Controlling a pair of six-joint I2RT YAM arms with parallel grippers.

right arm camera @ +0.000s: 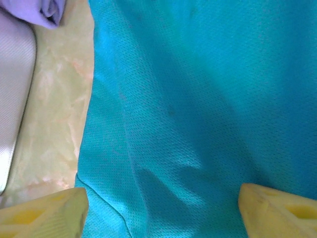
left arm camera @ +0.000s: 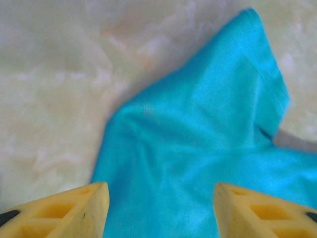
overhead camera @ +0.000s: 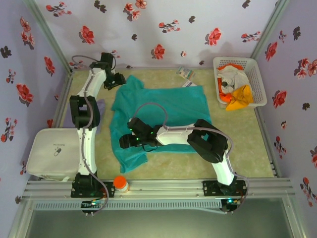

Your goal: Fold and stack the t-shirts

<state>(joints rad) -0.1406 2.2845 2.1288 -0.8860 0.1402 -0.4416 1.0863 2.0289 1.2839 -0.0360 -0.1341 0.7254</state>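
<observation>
While left fingers (left arm camera: 74, 208) and right fingers (right arm camera: 44, 213) hang released over teal shirt (overhead camera: 168, 106): best pinch one edge at both ends, fold flat.

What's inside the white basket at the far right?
The basket holds a crumpled white garment and orange cloth, some hanging over its near rim. Anything beneath that pile is covered.
</observation>
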